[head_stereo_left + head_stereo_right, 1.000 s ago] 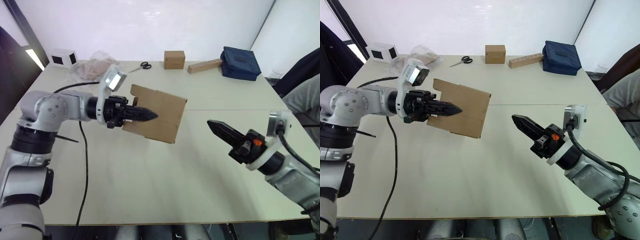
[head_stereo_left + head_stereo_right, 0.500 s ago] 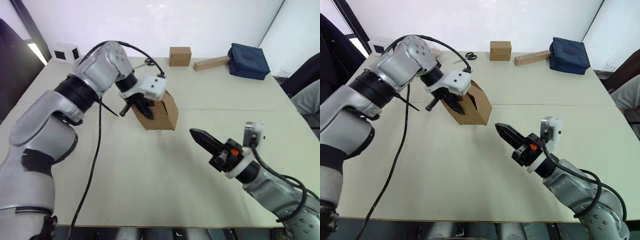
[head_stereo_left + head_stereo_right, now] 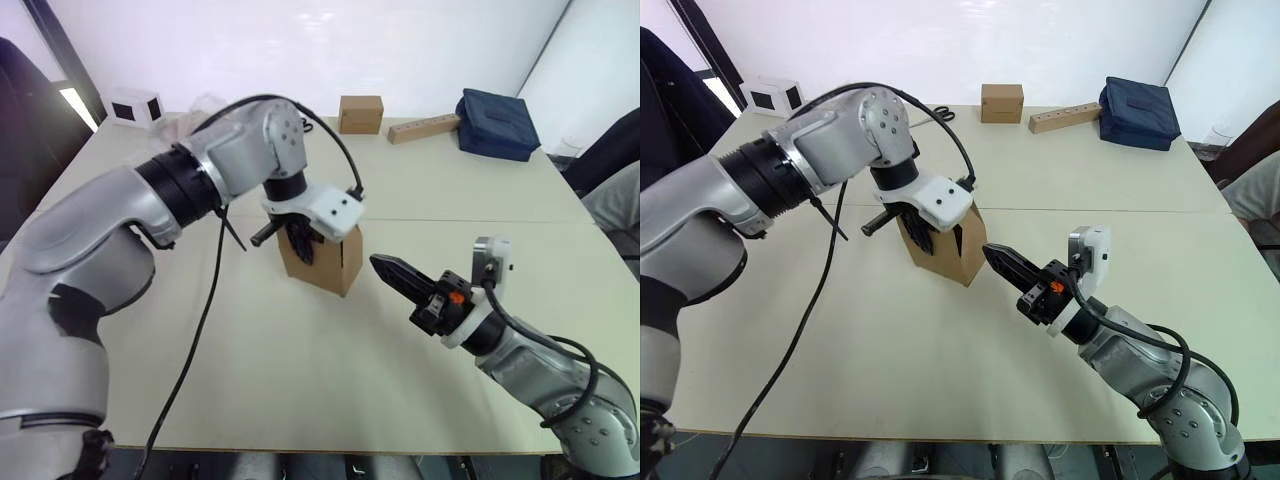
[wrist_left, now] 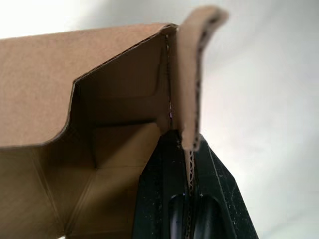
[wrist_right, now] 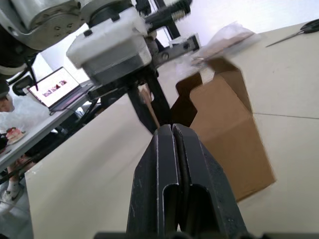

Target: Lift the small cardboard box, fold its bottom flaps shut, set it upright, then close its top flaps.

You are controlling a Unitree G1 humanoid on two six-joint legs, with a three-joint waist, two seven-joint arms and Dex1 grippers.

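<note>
The small cardboard box stands near the table's middle, tilted, with its open end up. My left gripper reaches down into that end and is shut on one wall. A top flap with a notched edge stands open at that upper end. The bottom flaps are shut at the box's lower end. My right gripper is shut on nothing. Its tip is level with the box's right side, a little apart from it, with the box just beyond its fingers.
Along the far edge lie a small closed cube box, a long tan block, a dark blue bag, scissors, crumpled plastic and a white cube. A black cable hangs from my left arm.
My left arm has swung the box from flat in the air to open end up, nearer the table's middle. My right gripper has moved left, close to the box.
</note>
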